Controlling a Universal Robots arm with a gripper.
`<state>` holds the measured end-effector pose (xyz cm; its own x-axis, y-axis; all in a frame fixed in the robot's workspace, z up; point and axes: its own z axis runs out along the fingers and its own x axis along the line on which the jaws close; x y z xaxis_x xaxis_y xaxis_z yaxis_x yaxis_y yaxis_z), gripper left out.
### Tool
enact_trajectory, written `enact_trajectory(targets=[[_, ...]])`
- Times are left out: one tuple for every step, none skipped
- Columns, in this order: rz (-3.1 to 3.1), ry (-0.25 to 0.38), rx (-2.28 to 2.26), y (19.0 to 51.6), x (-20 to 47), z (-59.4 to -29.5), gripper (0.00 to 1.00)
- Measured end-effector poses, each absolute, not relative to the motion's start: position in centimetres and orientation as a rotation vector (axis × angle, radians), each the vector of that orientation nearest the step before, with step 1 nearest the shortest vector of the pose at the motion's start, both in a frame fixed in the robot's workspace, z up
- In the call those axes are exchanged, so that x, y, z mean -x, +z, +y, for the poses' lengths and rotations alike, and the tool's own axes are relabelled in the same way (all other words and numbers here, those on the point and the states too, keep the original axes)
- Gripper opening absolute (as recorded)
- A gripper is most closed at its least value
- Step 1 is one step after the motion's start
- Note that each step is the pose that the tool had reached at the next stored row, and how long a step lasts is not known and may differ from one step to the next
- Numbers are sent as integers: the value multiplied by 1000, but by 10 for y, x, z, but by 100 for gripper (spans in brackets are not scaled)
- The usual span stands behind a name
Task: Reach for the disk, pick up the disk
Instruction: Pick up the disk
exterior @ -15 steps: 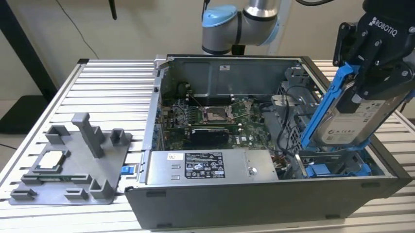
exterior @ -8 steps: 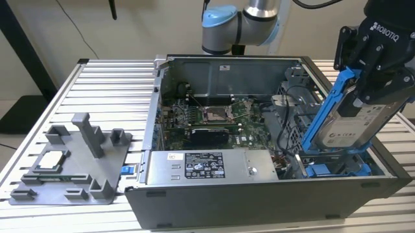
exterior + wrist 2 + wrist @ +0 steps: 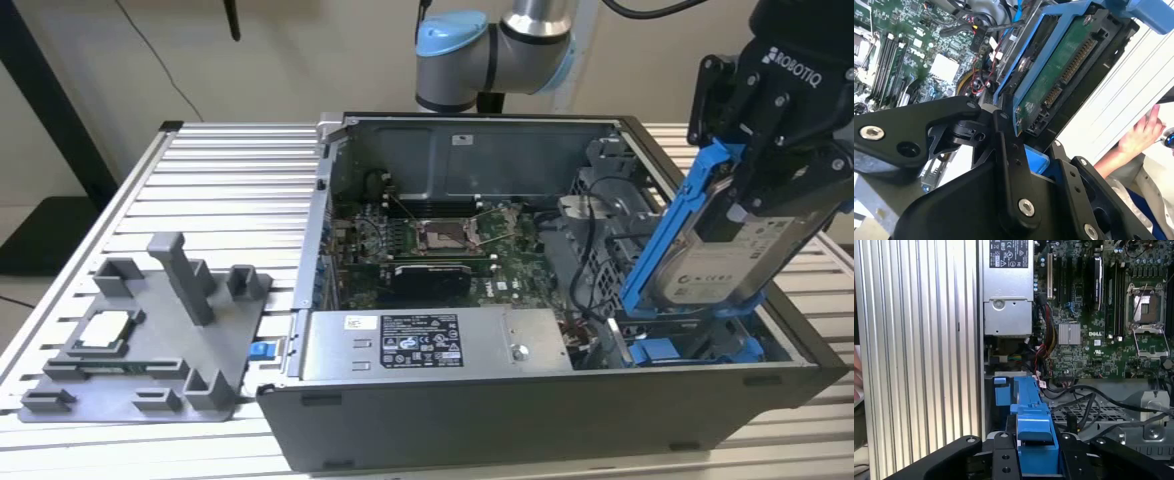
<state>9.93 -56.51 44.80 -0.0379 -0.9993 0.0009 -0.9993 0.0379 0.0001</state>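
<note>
**Disk clamped in the gripper, raised over the open case**

While the open computer case (image 3: 400,420) lies on its side on the ribbed metal table (image 3: 214,170), the disk (image 3: 727,255) hangs tilted above the case's end at the exterior view's right, clear of the blue drive bay (image 3: 694,350) beneath it. The black gripper (image 3: 781,150) has its fingers closed on the disk's upper part.

In the exterior view the disk is a silver-grey rectangular slab with a white printed label facing the camera and a bright blue plastic rail running down its long edge. In the second wrist view the disk (image 3: 1064,75) shows its underside: a green circuit board with a row of connector pins, framed by the same blue rail, with the black gripper (image 3: 1019,165) fingers pressed against it. A person's hand (image 3: 1141,132) shows beyond the table edge there.

Inside the case sit the green motherboard (image 3: 427,240) and the silver power supply (image 3: 427,345) with a black label. On the table at the exterior view's left stands a grey fixture (image 3: 147,340) carrying a small square chip (image 3: 107,328).
</note>
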Motion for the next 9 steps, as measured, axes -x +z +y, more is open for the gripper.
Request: enact_trajectory(targets=[[-2263,1,-2179,448,-99,-565,0],[-2263,1,-2179,448,-100,-566,0],[-2263,1,-2179,448,-100,-566,0],[-2263,1,-2179,448,-100,-566,0],[-2263,1,-2179,448,-100,-566,0],[-2263,1,-2179,448,-100,-567,0],[-2263,1,-2179,448,-100,-567,0],[-2263,1,-2179,448,-100,-567,0],[-2263,1,-2179,448,-100,-567,0]])
